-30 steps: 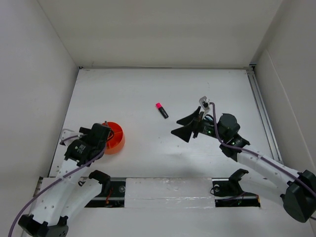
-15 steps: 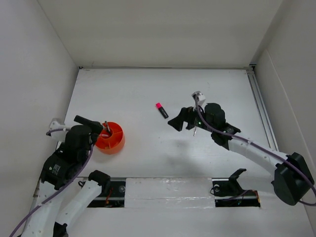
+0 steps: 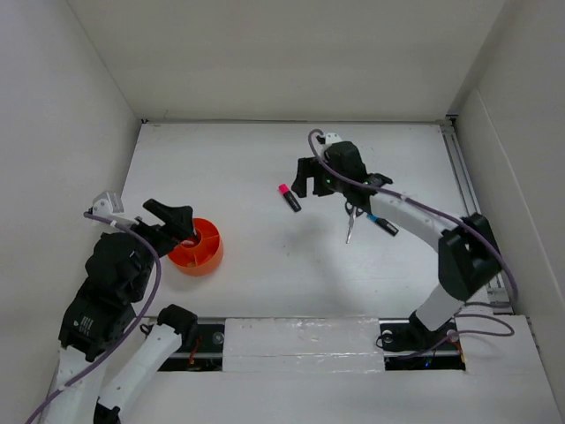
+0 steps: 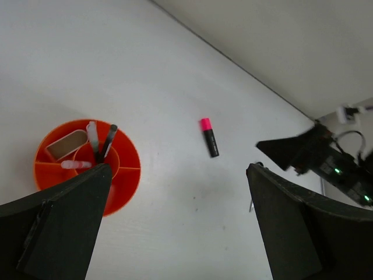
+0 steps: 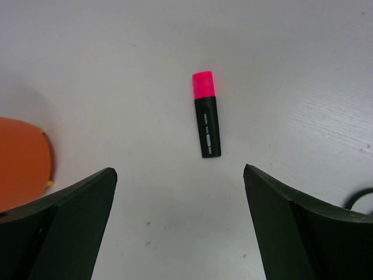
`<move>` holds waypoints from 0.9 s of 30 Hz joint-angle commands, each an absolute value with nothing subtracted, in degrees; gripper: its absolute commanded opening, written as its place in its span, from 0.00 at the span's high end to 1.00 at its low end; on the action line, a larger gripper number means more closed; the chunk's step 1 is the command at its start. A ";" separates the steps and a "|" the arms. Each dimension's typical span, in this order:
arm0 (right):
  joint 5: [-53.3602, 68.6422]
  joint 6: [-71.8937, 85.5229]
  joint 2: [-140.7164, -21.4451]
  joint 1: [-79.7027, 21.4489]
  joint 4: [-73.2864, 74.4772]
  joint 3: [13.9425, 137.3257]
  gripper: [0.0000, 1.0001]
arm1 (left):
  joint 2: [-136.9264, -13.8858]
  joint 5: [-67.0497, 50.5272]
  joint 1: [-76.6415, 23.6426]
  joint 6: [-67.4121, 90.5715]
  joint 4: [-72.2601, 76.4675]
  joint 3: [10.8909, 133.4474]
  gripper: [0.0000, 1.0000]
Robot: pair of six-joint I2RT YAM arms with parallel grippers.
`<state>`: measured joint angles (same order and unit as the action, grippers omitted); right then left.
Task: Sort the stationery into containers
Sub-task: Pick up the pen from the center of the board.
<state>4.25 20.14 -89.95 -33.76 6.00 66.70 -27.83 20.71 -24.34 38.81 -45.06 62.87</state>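
My right claw [image 5: 179, 172] is gaping wide over the highlighter [image 5: 206, 123] lying on the bench [image 5: 291, 70]; my left claw [image 4: 178, 170] is gaping wide near the cup [image 4: 127, 189].

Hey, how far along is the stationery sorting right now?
Partly done. Done: the orange cup holds an eraser and several pens. In hand: nothing; the right gripper hangs open over the pink-capped highlighter, and the left gripper is open near the cup. Left: the highlighter, the scissors and the blue-capped marker lie on the table.
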 commanded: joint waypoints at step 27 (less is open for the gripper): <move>-16.79 15.73 -127.61 -40.96 28.21 97.39 0.36 | -23.37 4.39 -22.76 33.49 -23.72 47.72 0.00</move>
<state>-14.96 16.27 -126.17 -39.97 25.67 96.29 -20.86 4.64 -23.03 33.87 -25.47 47.70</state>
